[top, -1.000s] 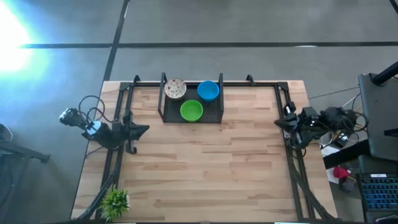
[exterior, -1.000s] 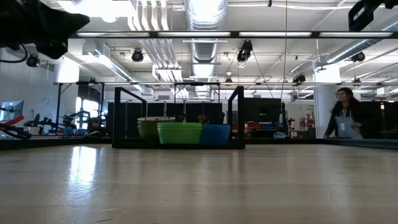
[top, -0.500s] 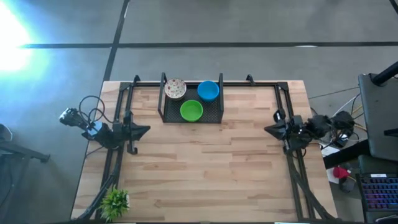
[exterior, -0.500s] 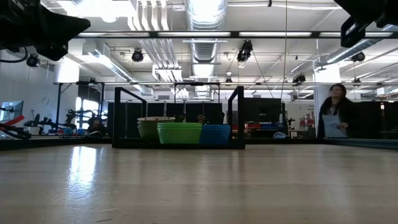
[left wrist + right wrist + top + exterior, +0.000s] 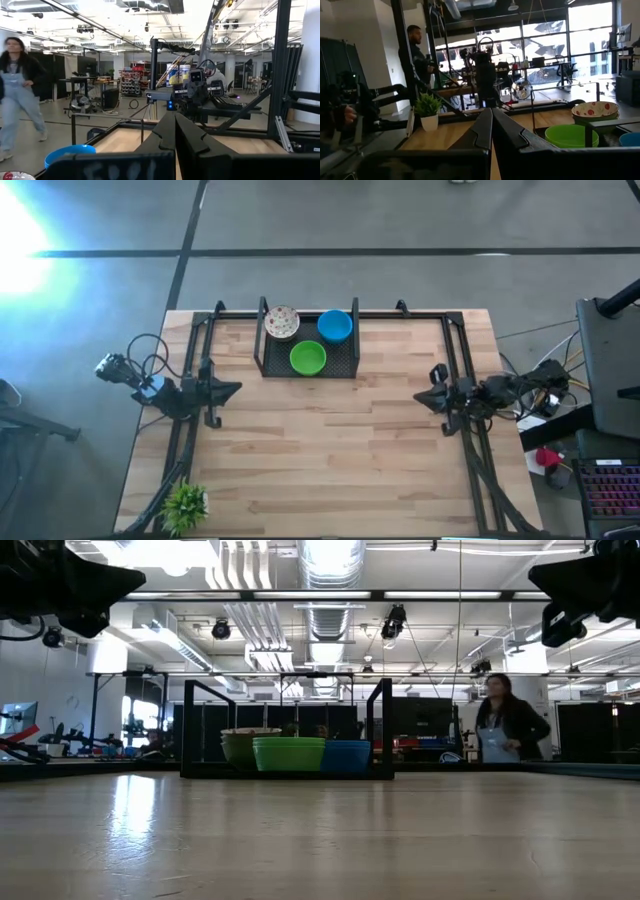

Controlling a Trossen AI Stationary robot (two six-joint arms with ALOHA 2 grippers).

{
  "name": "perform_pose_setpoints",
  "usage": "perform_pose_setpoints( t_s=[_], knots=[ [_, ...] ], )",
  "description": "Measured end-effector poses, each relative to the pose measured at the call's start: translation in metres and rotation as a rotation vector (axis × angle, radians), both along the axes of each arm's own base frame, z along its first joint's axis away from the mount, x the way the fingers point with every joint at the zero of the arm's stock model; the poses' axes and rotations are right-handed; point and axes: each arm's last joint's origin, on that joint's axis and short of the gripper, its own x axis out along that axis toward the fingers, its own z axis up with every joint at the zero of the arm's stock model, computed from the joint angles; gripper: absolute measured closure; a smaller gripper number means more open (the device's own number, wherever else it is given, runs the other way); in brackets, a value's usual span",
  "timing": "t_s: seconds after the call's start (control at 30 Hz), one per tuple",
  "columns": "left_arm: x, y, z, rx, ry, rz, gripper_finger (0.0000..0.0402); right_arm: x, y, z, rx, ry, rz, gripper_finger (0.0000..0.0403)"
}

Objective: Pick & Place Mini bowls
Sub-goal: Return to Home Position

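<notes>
Evidently homing: blue, green, speckled-white round mini bowls [image 5: 307,358] fill the black wire-mesh tray [image 5: 346,373]; left gripper [image 5: 232,389] and right gripper [image 5: 420,397], jaws closed and empty, need parking.

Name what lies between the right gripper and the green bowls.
High view: between right gripper and green bowls, only bare table and the tray's rim.

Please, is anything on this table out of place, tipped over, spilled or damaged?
Nothing stands out. The white bowls, blue bowls and green bowls sit upright inside the black tray, and nothing is spilled. The left end effector and right end effector are shut, each at its own side of the table.
</notes>
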Motion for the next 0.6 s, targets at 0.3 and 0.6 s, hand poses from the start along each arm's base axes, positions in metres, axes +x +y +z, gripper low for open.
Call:
perform_pose_setpoints(
  t_s=[0.3, 0.6],
  knots=[
    [0.0004, -0.0001, -0.0015, 0.006, 0.015, 0.002, 0.0401, 0.0003, -0.0009, -0.0016, -0.029, 0.019, -0.041, 0.0394],
    [0.0013, -0.0005, -0.0054, 0.041, 0.059, 0.011, 0.0401, 0.0012, -0.0006, -0.0073, -0.275, 0.077, -0.076, 0.0394]
  ],
)
